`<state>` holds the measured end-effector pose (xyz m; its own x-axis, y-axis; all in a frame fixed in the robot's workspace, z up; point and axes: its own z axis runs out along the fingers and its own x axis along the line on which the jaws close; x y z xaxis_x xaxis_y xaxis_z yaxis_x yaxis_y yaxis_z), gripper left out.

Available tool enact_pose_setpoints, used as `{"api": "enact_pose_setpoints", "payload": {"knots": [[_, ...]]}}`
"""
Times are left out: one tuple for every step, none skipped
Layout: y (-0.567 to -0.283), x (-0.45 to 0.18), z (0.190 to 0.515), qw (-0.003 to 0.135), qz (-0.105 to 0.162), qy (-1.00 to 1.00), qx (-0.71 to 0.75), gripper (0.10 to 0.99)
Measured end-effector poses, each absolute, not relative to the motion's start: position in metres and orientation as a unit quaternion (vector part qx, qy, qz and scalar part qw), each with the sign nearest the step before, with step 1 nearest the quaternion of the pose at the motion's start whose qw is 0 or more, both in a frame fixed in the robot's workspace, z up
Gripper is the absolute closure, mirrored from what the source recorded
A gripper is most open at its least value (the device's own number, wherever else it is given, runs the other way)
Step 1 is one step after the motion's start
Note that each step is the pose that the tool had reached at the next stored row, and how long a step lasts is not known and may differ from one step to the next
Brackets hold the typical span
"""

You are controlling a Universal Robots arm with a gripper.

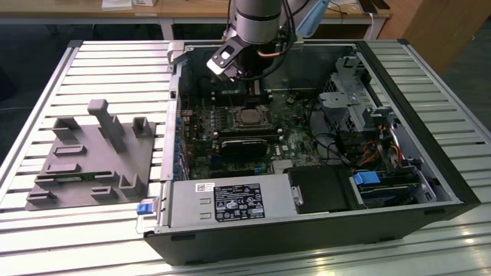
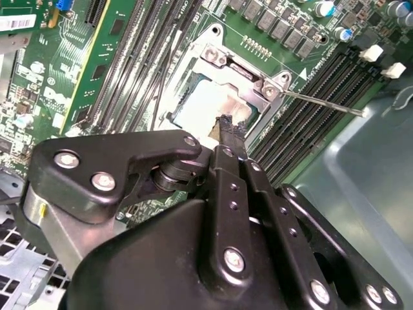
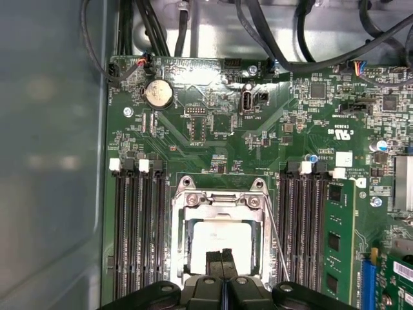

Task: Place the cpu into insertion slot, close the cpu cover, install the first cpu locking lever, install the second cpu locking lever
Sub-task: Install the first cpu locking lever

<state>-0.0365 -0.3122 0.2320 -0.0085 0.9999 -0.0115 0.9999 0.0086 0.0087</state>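
Over the far silver-rimmed square insertion slot (image 3: pixel 222 196), the seated grey metal cpu (image 3: pixel 216 236) is seemingly touched by the black gripper (image 3: pixel 222 258), fingers pressed together; closing the thin silver cpu cover (image 3: pixel 264 239) likely demands level pressure.

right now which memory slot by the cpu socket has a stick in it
The one holding the green memory stick, outermost on the side of the thin silver lever, farthest from the socket. The other slots are bare.

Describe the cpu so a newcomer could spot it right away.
Inside the open computer case, find the green circuit board. On it sits a silver metal frame, and the cpu is the pale, shiny square in its window, unlike the long black slots on either side.
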Motion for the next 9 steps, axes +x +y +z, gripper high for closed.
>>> {"api": "enact_pose_setpoints", "payload": {"knots": [[-0.3122, -0.0365, 0.2329, 0.007, -0.001, 0.71, 0.704, 0.98], [-0.3122, -0.0365, 0.2336, 0.007, -0.001, 0.71, 0.704, 0.98], [-0.3122, -0.0365, 0.2346, 0.007, -0.001, 0.71, 0.704, 0.98], [-0.3122, -0.0365, 0.2356, 0.007, 0.0, 0.71, 0.704, 0.98], [-0.3122, -0.0365, 0.2363, 0.007, 0.0, 0.71, 0.704, 0.98], [-0.3122, -0.0365, 0.2369, 0.007, 0.0, 0.71, 0.704, 0.98], [-0.3122, -0.0365, 0.2376, 0.007, 0.0, 0.71, 0.704, 0.98], [-0.3122, -0.0365, 0.2383, 0.007, 0.0, 0.71, 0.704, 0.98], [-0.3122, -0.0365, 0.2392, 0.007, 0.0, 0.71, 0.704, 0.98]]}}
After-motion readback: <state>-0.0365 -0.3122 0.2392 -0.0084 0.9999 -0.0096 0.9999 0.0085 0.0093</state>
